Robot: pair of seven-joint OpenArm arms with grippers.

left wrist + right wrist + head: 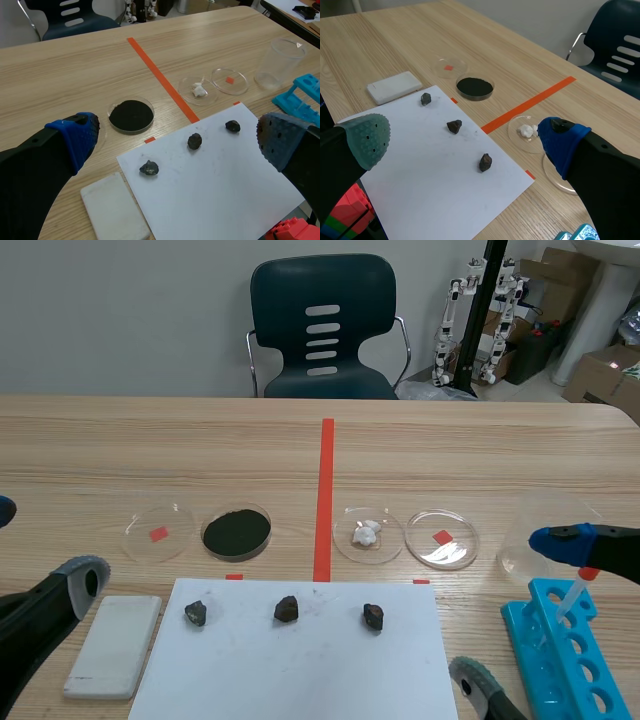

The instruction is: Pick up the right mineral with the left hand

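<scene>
Left fingers (75, 140) apart; right mineral (373, 616) dark, angular, on white sheet (300, 675).

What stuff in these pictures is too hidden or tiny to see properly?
Blue rack: scene view, cut off by the picture's edge.
Red block: left wrist view, mostly cut off by the edge; unclear what it is.
Clear dish: right wrist view, partly behind the right end effector.
White lumps: scene view, too small to identify.
Right mineral: scene view, too small to show its texture.
</scene>
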